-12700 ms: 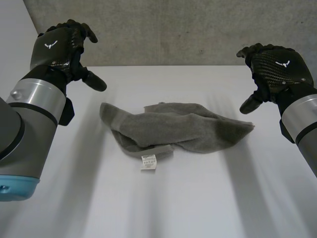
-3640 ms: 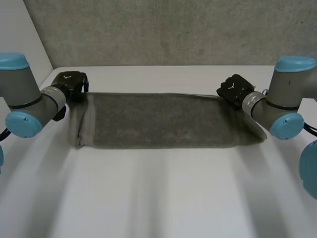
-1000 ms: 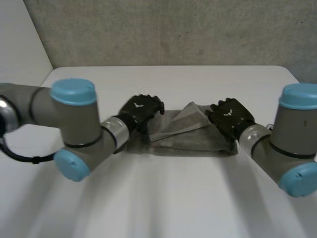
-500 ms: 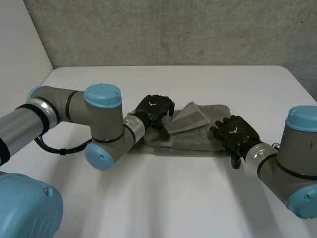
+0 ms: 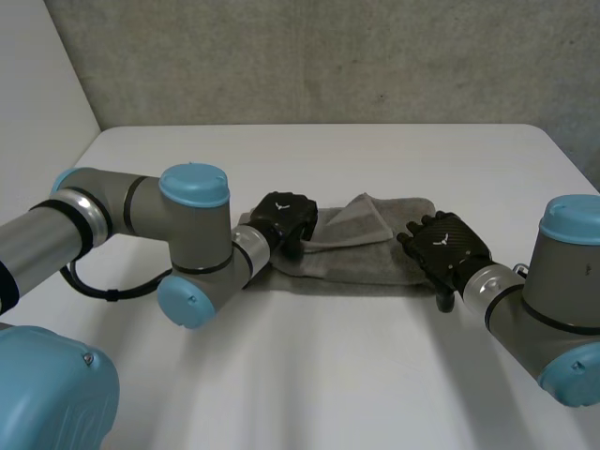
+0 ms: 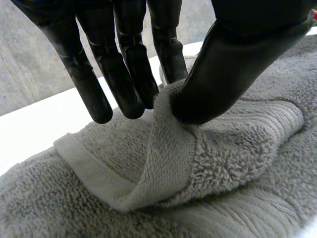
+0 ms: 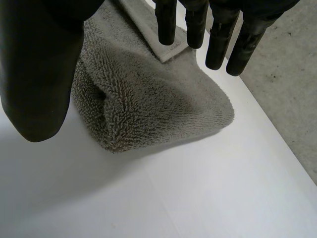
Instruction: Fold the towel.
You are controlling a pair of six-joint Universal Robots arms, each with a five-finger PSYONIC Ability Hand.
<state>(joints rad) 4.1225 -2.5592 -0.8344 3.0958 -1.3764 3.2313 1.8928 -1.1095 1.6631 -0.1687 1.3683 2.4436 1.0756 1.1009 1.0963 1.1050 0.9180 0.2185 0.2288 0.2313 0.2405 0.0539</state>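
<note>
My left hand [image 5: 284, 217] pinches a fold of the grey towel [image 5: 375, 262] on the white table [image 5: 328, 375]; my right hand [image 5: 442, 246] hangs over its end, fingers straight, holding nothing. I judge the cloth soft and limp, best gripped at the hem

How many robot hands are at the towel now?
2. The left robot hand pinches a fold near the left end of the towel; the right robot hand is over its right end, fingers straight.
</note>
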